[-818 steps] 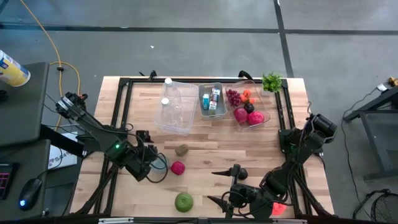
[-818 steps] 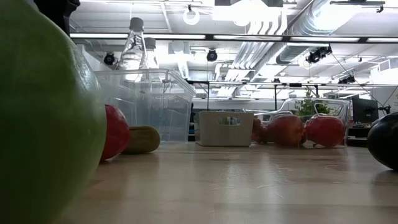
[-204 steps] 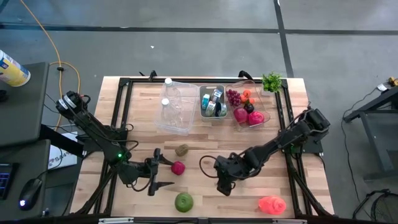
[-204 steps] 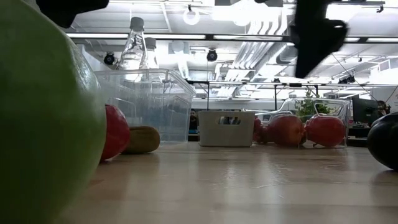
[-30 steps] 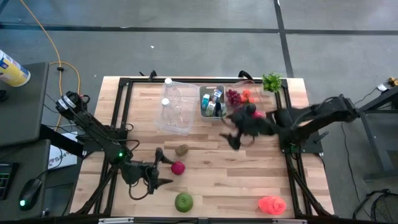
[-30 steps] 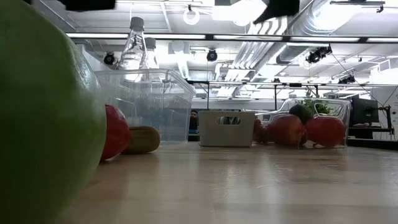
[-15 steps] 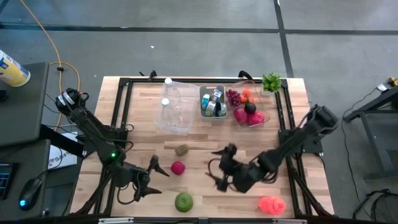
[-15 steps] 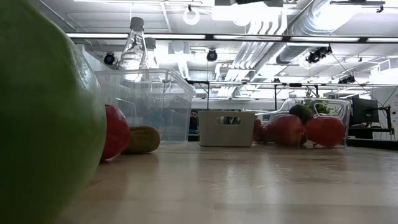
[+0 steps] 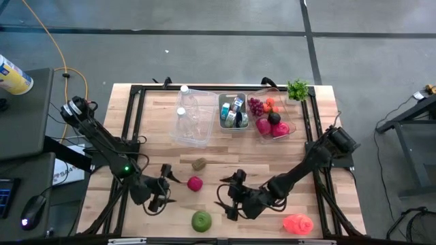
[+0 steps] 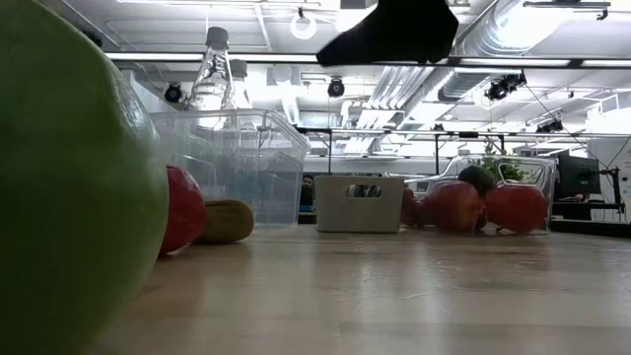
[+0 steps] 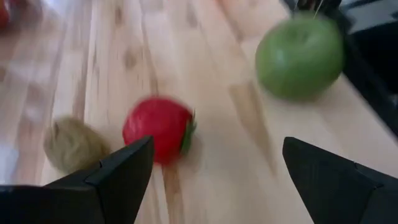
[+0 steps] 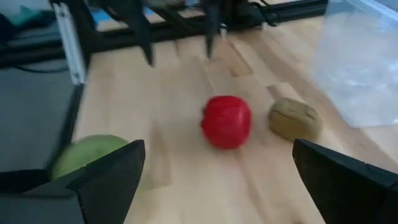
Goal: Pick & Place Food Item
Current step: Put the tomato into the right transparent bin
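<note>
Red, green, brown and pink items lie loose on the wooden desk (image 9: 225,167); none is in a gripper.

Sorted so far, by how things lie: the clear fruit container (image 9: 288,131) at the far right of the desk holds grapes (image 9: 255,105), two red fruits (image 9: 264,126), a dark round fruit (image 9: 274,118) and something orange. The grey basket (image 9: 232,111) beside it holds small cartons. The clear bin (image 9: 191,117) holds two bottles.

Left on the desk:
- red strawberry-like fruit (image 9: 195,182), mid-left
- brown kiwi-like fruit (image 9: 199,164), just beyond it, apart
- green apple (image 9: 201,220), near the front edge
- pink item (image 9: 298,223), front right; kind cannot be told

Grippers:
- left gripper (image 9: 163,191): jaws spread, empty, low over the desk just left of the red fruit. Its wrist view shows the red fruit beyond the left finger's tip, not touching.
- right gripper (image 9: 229,194): jaws wide apart, empty, over the desk centre between red fruit and pink item. Its wrist view looks toward the red fruit, kiwi and apple.

Judgement: task partly done. Four loose items remain. Both grippers point at the red fruit; likely the next pick, left gripper nearer.
</note>
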